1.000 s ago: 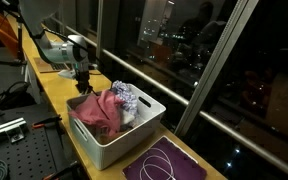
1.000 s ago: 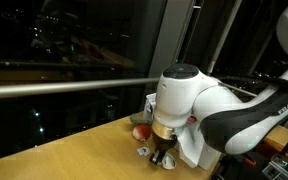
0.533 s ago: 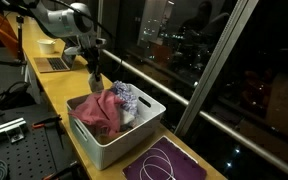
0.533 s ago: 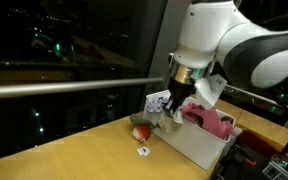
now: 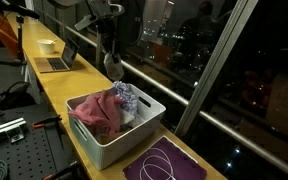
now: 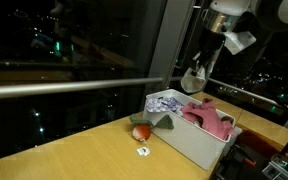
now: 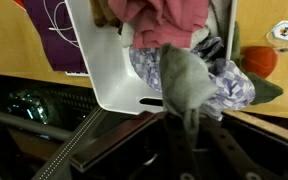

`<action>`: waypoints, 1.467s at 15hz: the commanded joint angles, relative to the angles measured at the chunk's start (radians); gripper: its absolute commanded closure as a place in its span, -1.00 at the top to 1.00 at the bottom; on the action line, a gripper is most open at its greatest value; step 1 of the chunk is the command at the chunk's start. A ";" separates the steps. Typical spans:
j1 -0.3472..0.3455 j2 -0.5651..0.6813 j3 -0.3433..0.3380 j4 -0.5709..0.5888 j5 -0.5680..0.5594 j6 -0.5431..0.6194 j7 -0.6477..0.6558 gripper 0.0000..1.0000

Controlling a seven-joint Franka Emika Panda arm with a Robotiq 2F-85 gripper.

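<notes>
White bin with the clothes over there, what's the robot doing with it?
The robot arm's gripper is shut on a grey-green cloth and holds it in the air above the white bin. Inside the bin lie a pink garment and a patterned cloth. A small red thing sits on the wooden table beside the bin.
</notes>
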 commanded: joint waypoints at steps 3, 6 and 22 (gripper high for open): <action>-0.083 0.021 0.058 -0.051 0.001 0.038 0.000 -0.98; -0.101 0.026 0.056 -0.095 0.013 0.057 -0.002 -0.24; 0.045 0.208 0.218 0.144 -0.018 0.018 0.039 1.00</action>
